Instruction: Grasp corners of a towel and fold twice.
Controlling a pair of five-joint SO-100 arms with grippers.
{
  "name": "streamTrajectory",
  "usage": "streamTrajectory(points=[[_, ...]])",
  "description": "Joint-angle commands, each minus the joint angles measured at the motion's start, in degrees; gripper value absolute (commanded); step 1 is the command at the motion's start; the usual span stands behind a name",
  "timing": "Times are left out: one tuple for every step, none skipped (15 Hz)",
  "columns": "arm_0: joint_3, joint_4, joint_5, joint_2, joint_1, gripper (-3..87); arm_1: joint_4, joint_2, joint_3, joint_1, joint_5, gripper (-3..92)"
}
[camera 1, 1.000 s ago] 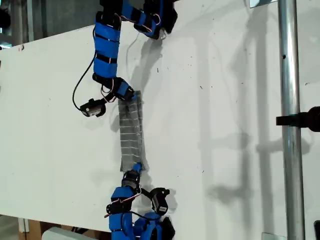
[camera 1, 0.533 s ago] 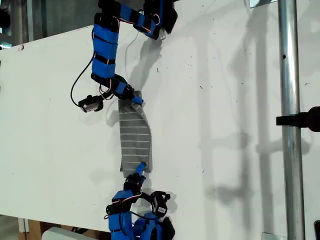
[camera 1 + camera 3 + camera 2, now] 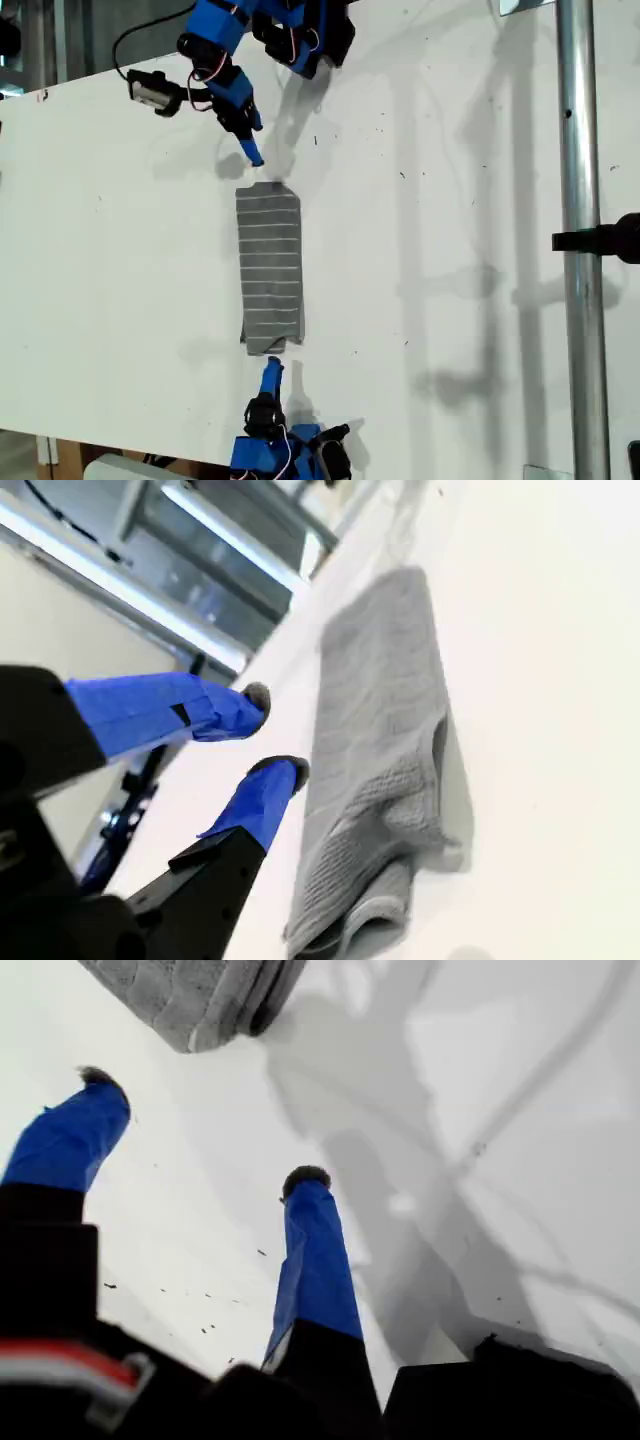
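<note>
The grey striped towel [image 3: 270, 265] lies flat on the white table [image 3: 450, 200] as a narrow folded strip, with no gripper on it. My first gripper [image 3: 250, 150] hangs above the table just beyond the towel's end nearest the exterior view's top, its corners [image 3: 244, 193] free. In the first wrist view that gripper [image 3: 200, 1125] is wide open, with the towel's layered end [image 3: 190, 995] ahead of it. My second gripper [image 3: 270, 368] is raised, just off the bunched other end. In the second wrist view it [image 3: 275, 732] is slightly open and empty beside the towel [image 3: 380, 700].
A vertical metal pole [image 3: 578, 250] with a black clamp [image 3: 605, 240] stands at the exterior view's right. Both arm bases sit at the table's edges, at that view's top and bottom. Arm and cable shadows fall across the table.
Both grippers let go of the towel's ends and drew back toward their bases. The first one rose and swung away. The towel settled flat and straight.
</note>
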Motion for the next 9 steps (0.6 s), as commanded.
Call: streamTrajectory(points=[[6.9, -4.7, -4.0, 5.4, 6.3, 6.8, 2.7, 35.9, 14.9, -5.3, 9.0, 27.5], [10.3, -6.9, -5.2, 5.4, 8.4, 2.3, 5.3, 35.3, 17.1, -6.2, 14.9, 21.7], [13.4, -7.8, -4.4, 5.4, 10.0, -1.9, 6.2, 36.4, 20.4, -9.3, 21.0, 8.9], [15.9, -5.9, -5.2, 5.4, 11.1, -2.5, 5.6, 36.7, 22.8, -11.4, 24.3, 8.9], [16.7, -1.8, -5.5, 5.4, 11.9, -2.6, 5.6, 36.6, 22.9, -12.1, 24.5, 8.3], [16.6, 1.8, -4.5, 5.4, 11.2, -2.6, 6.1, 36.7, 22.3, -10.9, 24.1, 9.6], [16.5, 2.3, -4.5, 5.4, 11.0, -2.6, 4.4, 36.7, 21.2, -9.9, 21.3, 15.4], [16.5, 0.3, -3.7, 5.4, 11.5, -2.6, -0.1, 36.7, 20.4, -9.8, 17.7, 26.3], [16.5, -1.0, -3.3, 5.4, 11.7, -2.6, -5.5, 35.5, 19.6, -9.9, 13.1, 35.5]])
